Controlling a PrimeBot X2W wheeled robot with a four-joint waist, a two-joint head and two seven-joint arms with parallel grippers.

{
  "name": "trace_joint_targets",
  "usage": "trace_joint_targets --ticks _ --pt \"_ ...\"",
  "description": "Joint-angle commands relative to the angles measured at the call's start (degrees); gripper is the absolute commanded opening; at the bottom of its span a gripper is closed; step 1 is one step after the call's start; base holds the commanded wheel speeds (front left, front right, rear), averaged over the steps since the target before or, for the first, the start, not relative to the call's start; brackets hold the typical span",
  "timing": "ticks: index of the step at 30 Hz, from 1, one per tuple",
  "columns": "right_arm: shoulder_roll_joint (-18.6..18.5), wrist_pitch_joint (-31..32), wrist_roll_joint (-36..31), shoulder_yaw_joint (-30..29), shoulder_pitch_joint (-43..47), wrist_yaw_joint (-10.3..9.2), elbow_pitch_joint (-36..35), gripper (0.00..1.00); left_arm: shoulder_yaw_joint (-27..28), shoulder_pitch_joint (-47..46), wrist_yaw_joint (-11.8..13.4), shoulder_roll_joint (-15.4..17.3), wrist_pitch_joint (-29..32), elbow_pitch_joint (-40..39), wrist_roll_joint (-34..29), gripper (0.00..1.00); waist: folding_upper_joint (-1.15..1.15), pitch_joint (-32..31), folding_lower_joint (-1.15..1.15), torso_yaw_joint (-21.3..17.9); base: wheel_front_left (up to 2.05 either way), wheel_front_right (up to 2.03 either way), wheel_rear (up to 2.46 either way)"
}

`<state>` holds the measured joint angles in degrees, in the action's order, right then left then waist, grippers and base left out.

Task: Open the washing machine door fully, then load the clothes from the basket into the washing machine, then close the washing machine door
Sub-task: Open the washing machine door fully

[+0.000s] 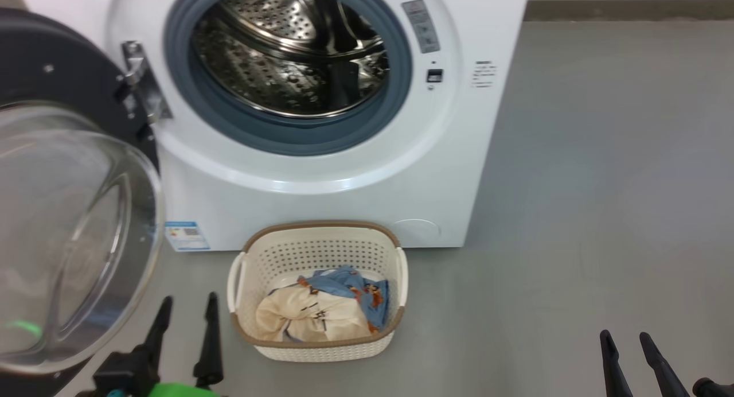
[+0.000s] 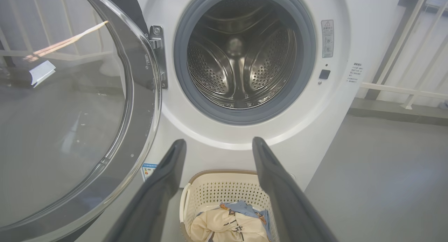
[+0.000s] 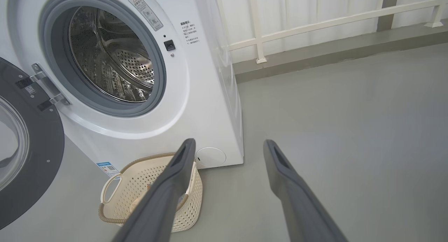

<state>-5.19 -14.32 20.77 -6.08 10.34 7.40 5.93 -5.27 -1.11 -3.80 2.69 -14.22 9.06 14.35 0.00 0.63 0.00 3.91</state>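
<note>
Washing machine door (image 1: 69, 213): swung open to the left on its hinge (image 1: 140, 81), its glass bowl bulging toward the robot, clear of the opening.
Washing machine (image 1: 321, 202): white front facing the robot, with the grey-blue seal (image 1: 298, 136) ringing the steel drum (image 1: 287, 53).
Head view: both grippers sit low in the picture, and the basket (image 1: 318, 250) is on the grey floor (image 1: 602, 185) between them, nearer the left one.
Left wrist view: looks straight into the drum, showing its perforated wall and paddles.
Right wrist view: takes the machine from its right side, with a white railing (image 3: 315, 23) behind; one of its own fingers crosses the basket.
Left gripper (image 1: 189, 298): just left of the basket, fingers pointing toward the machine, jaws spread wide.
Right gripper (image 1: 624, 335): well apart from the basket, above bare floor, jaws spread wide.
Basket: just in front of the machine's foot, below the opening.
Clothes (image 1: 321, 308): both in the basket, the cream one in front and the blue one behind, partly under it.
</note>
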Motion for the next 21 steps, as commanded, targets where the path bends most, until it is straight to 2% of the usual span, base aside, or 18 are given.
trace_joint_targets --ticks 1,8,21 --pt "-0.71 -0.68 -0.47 1.32 -2.08 0.09 -1.69 1.00 2.76 -0.43 0.11 0.84 -0.74 -1.38 -0.01 1.00 0.00 0.42 0.00 -2.50 0.00 0.00 0.00" --pt "-0.44 -0.68 -0.74 1.21 -2.23 0.09 -2.06 1.00 5.98 3.84 -0.93 0.44 -0.76 -1.88 0.44 1.00 0.00 0.76 0.00 -5.57 0.00 0.00 0.00" --pt "-0.35 -0.68 -0.93 0.69 -1.55 0.09 -2.04 1.00 8.44 8.84 -2.85 0.21 -0.77 -2.66 1.79 1.00 0.00 -0.40 0.00 -6.43 0.00 0.00 0.00"
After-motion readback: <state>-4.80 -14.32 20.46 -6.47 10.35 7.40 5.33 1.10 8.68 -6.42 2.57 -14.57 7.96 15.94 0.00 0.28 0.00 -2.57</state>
